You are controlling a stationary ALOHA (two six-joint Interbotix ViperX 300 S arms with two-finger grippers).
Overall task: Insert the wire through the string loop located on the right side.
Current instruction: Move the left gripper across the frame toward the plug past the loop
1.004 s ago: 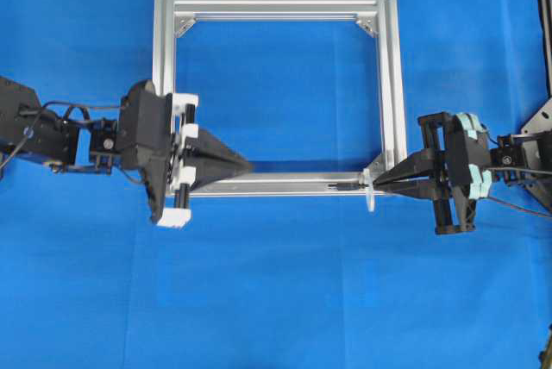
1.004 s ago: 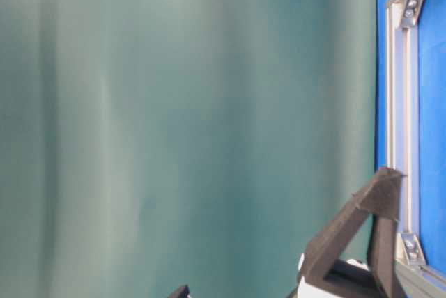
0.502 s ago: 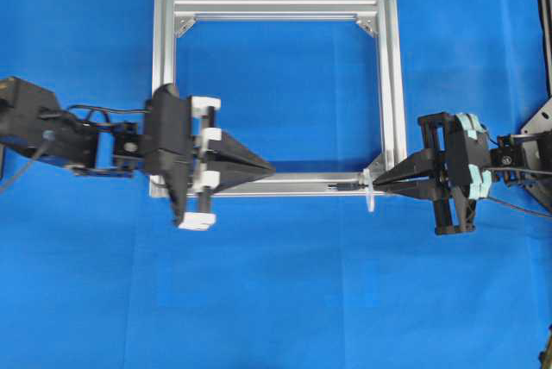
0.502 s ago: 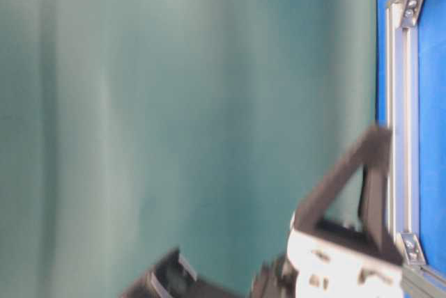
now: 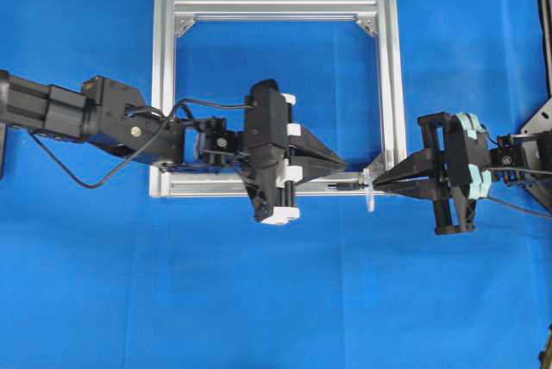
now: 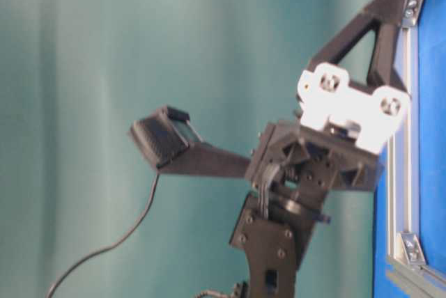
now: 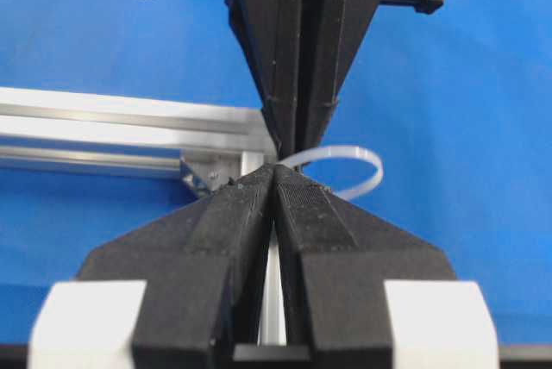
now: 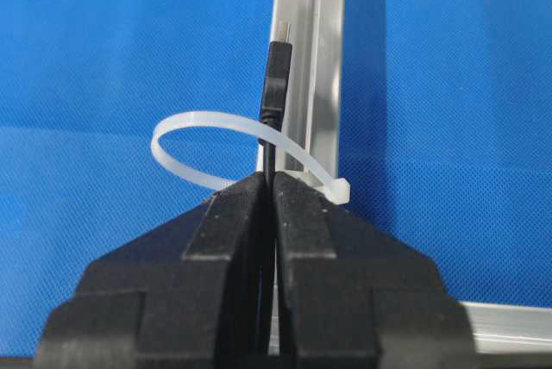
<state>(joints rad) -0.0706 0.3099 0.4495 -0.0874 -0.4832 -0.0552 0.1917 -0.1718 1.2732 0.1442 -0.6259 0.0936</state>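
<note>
The wire (image 8: 275, 84) is a thin black cable with a plug tip. It passes through the whitish string loop (image 8: 194, 132), and my right gripper (image 8: 269, 178) is shut on it just behind the loop. From overhead, the wire's tip (image 5: 342, 186) lies along the silver frame's (image 5: 164, 84) near rail, left of the loop (image 5: 369, 199) and the right gripper (image 5: 378, 181). My left gripper (image 5: 343, 165) is shut, its tips just above the plug. In the left wrist view the left gripper (image 7: 276, 169) faces the right gripper's fingers (image 7: 302, 59), with the loop (image 7: 358, 158) beside them; the plug is hidden.
The square aluminium frame lies flat on the blue cloth, with corner brackets (image 5: 369, 22) inside its corners. In the table-level view the left arm (image 6: 306, 173) rises beside the frame rail (image 6: 404, 166). A thin black cable (image 5: 60, 166) trails from the left arm.
My left arm has swept right along the frame's near rail, from its left corner to just short of the right gripper. The right gripper, the wire and the loop have not moved.
</note>
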